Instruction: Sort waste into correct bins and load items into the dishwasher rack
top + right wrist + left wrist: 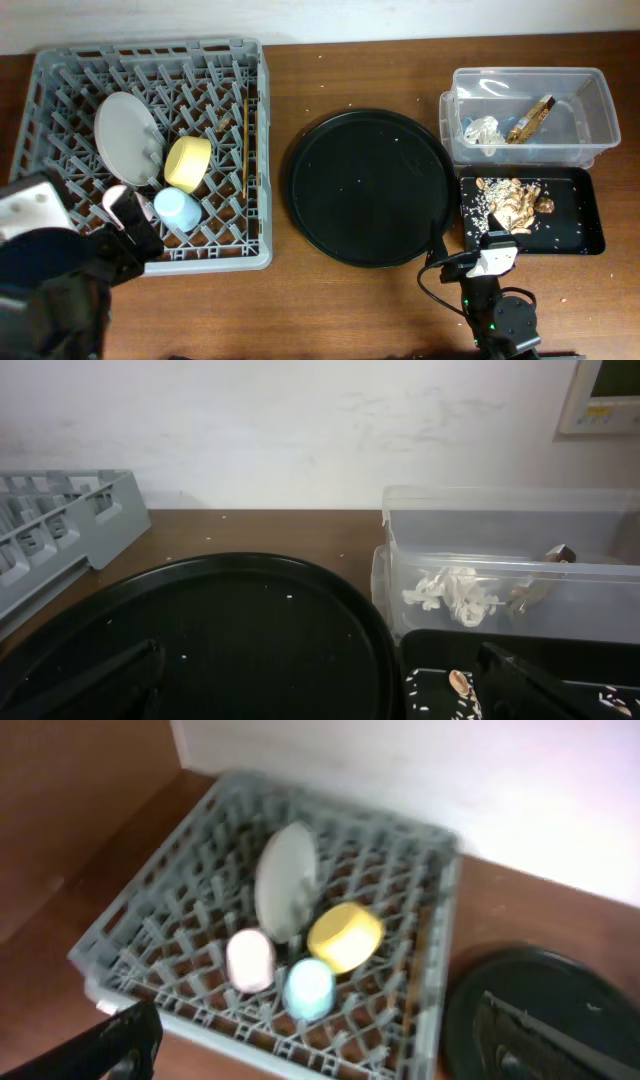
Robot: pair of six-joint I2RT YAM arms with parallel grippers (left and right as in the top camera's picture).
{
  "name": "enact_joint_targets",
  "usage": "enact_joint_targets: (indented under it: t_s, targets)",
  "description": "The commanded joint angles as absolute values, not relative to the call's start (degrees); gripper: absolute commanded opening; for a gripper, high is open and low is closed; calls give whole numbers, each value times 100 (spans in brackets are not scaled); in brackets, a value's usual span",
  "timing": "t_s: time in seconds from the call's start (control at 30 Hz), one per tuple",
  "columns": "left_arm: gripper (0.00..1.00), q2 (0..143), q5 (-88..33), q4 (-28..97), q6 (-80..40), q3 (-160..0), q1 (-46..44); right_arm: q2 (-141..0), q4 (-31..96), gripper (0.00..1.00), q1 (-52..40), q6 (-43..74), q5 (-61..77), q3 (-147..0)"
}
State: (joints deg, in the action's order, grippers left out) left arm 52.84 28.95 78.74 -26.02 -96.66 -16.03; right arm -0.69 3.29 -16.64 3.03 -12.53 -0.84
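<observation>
The grey dishwasher rack (pixel 150 47) at the left holds the pale plate (pixel 127 135) on edge, the yellow bowl (pixel 188 162), the light-blue cup (pixel 178 208), the pink cup (pixel 118 200) and the wooden chopsticks (pixel 245 140). The clear tub (pixel 592 110) holds the white tissue (pixel 482 130) and the gold-brown wrapper (pixel 530 118). The shallow black tray (pixel 578 218) holds the food scraps (pixel 510 198) with white crumbs. My left gripper (pixel 320 1050) is open and empty by the rack's front edge. My right gripper (pixel 320 680) is open and empty, low at the near edge between the round tray and the black tray.
A large round black tray (pixel 370 190) with a few white crumbs lies in the middle of the brown table. The wall runs along the table's far edge. My left arm fills the near left corner.
</observation>
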Motion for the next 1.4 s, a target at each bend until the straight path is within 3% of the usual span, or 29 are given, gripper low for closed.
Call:
enact_joint_targets:
  t_s: [0.0,0.3,0.57,0.77,1.37]
  targets:
    - [99,4313,2974,6947,-2738,-7931,-941,-40,338,98,-1643,346,-1262,-32]
    - [99,2189,2740,3127,-2742,-3822,-156,-40,338,98,-1643,346,-1262,-32]
    - [99,390,2423,1457,-2740,-1361,209,-40,338,98,-1643,346,-1262,-32]
    - [99,27,2416,325,-2740,-62,204,-40,338,98,-1643,346,-1262,-32]
    - [99,30,2438,263,-2738,-49,204,-40,338,98,-1643,346,-1260,-32]
